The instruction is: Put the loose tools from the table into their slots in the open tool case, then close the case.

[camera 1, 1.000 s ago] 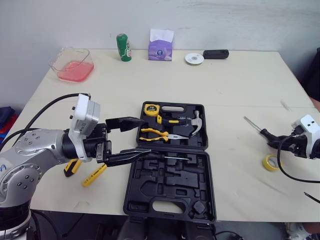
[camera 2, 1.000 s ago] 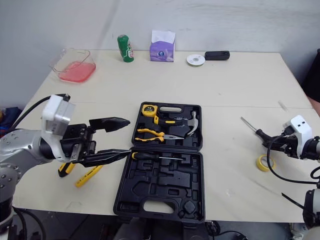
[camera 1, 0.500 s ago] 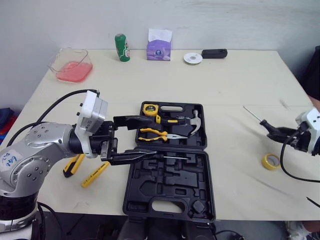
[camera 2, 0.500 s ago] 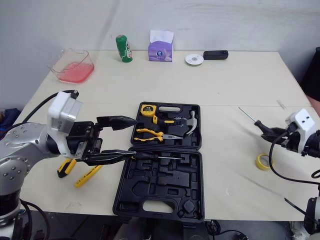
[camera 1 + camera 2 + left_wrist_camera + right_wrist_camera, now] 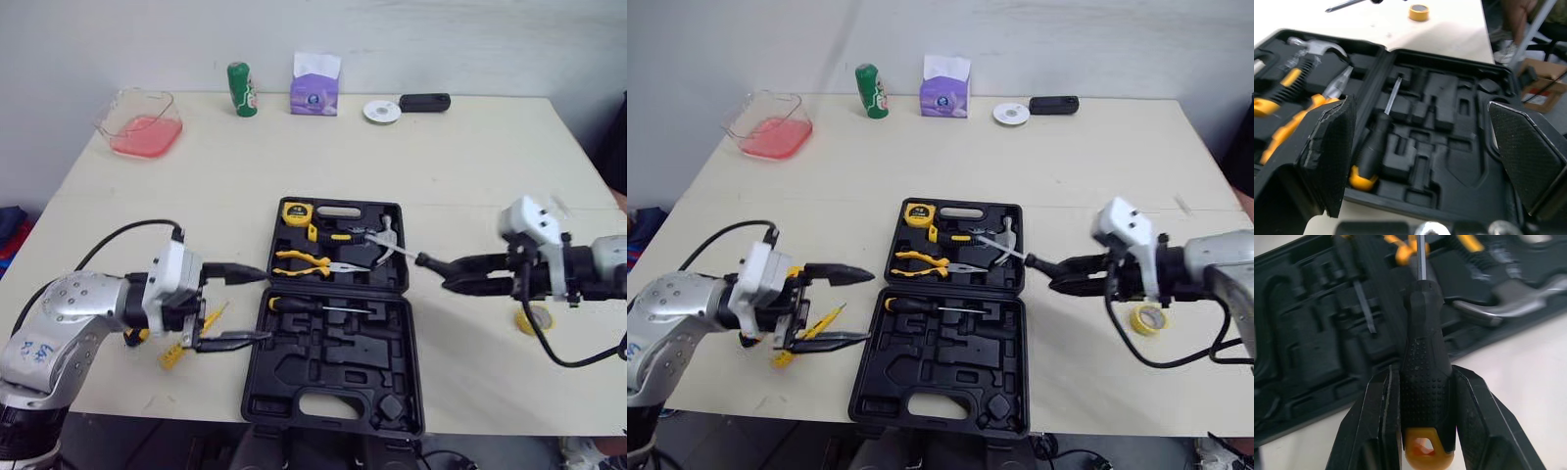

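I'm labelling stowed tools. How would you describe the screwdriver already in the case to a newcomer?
Find the open black case in the middle of the table. In its near half, along the hinge, lies the screwdriver, black-handled with a yellow cap. It is that half's only tool; the other screwdriver is held in the right gripper.

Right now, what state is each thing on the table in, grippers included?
Tool case, open, lid lying flat.
Left gripper, open, empty.
Right gripper, shut on black screwdriver.
Black screwdriver, held, shaft over the case.
Second screwdriver, seated in its slot.
Hammer, in slot.
Pliers, in slot.
Tape measure, in slot.
Yellow tape roll, loose on table.
Yellow-handled tool, loose beside left gripper.
Green can, upright.
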